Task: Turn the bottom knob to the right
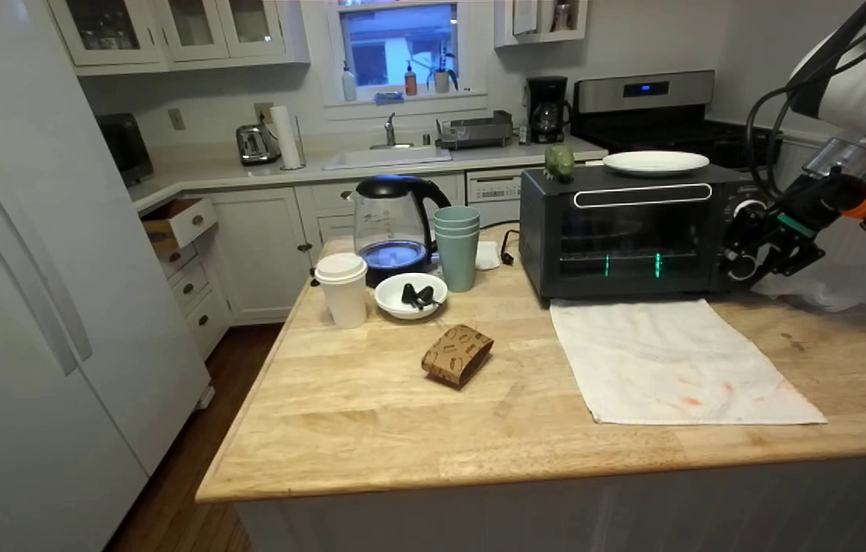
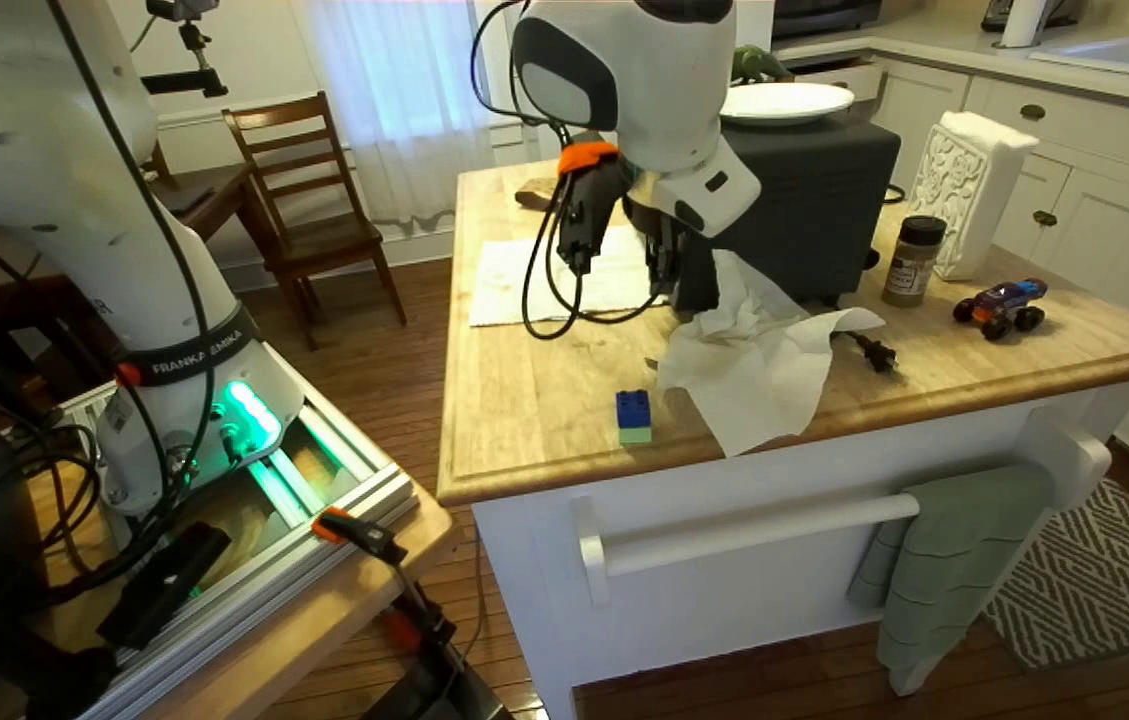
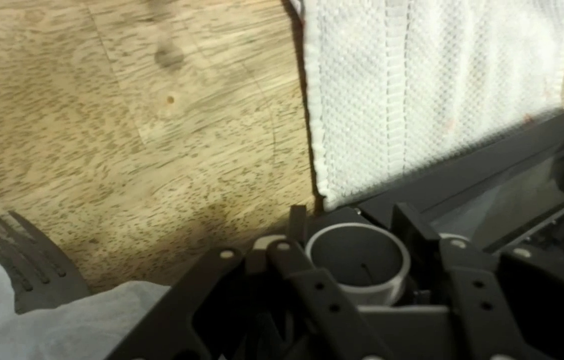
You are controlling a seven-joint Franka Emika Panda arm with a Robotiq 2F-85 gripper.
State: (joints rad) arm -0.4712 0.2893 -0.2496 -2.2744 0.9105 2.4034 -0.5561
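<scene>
Two fingers [image 3: 411, 222] of the gripper [image 3: 352, 223] stand parted, straddling the bottom knob [image 3: 356, 257], which sits around four o'clock on the toaster oven [image 1: 620, 234] in an exterior view; they press it. I'd say turning the knob is the step in hand. The move should be a clockwise roll, top toward three o'clock.

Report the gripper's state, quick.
Gripper: jaws stand either side of the bottom knob; closed on it.
</scene>
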